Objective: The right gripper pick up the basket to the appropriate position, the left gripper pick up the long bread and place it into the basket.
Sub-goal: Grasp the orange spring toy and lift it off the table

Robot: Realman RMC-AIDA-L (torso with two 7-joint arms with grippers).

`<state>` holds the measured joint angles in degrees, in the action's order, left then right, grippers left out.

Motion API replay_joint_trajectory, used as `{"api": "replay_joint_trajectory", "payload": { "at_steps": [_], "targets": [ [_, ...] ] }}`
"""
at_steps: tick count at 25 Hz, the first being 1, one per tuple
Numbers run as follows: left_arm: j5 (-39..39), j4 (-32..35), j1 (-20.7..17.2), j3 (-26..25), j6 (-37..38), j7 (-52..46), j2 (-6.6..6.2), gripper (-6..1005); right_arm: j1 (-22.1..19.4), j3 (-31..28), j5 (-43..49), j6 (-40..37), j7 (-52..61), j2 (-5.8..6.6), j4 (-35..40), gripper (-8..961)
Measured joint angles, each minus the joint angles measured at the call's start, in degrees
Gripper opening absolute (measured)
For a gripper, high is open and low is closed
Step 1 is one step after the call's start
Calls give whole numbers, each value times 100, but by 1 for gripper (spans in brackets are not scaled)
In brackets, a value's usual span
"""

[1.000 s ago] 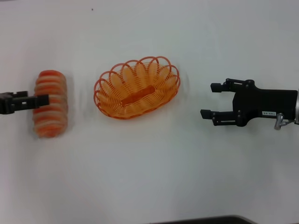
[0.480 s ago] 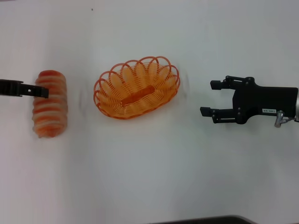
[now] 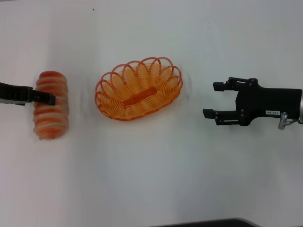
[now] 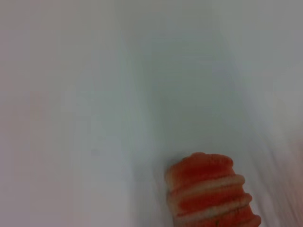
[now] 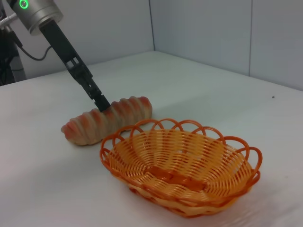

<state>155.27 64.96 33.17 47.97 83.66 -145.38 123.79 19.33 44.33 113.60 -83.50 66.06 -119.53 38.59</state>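
The long bread [image 3: 51,106], striped orange-red and cream, lies on the white table at the left. It also shows in the left wrist view [image 4: 208,194] and the right wrist view [image 5: 109,118]. My left gripper [image 3: 49,99] reaches in from the left edge with its tip over the bread's middle; in the right wrist view [image 5: 101,104] it touches the top of the loaf. The orange woven basket [image 3: 138,89] stands empty in the middle, also in the right wrist view [image 5: 180,165]. My right gripper [image 3: 214,100] is open and empty, to the right of the basket and apart from it.
The white table [image 3: 151,170] carries nothing else. Grey walls [image 5: 213,33] stand behind the table in the right wrist view. A dark edge [image 3: 208,223] runs along the table's near side.
My left gripper's tip has shifted back and forth over the bread and now sits a little farther onto the loaf. The basket, the bread and the right gripper have hardly moved.
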Motion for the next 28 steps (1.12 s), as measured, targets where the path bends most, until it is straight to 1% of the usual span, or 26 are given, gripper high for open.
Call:
{"api": "replay_joint_trajectory", "payload": {
  "at_steps": [10, 17, 28],
  "targets": [
    [-46, -162, 83, 2, 10, -122, 5, 863, 19, 28, 14, 28, 3, 0, 10, 861],
    [-38, -414, 213, 2, 15, -95, 5, 848, 27, 18, 14, 33, 4, 0, 9, 858],
    [-59, -380, 225, 30, 43, -111, 5, 824, 26, -7, 13, 41, 4, 0, 8, 857]
  ]
}}
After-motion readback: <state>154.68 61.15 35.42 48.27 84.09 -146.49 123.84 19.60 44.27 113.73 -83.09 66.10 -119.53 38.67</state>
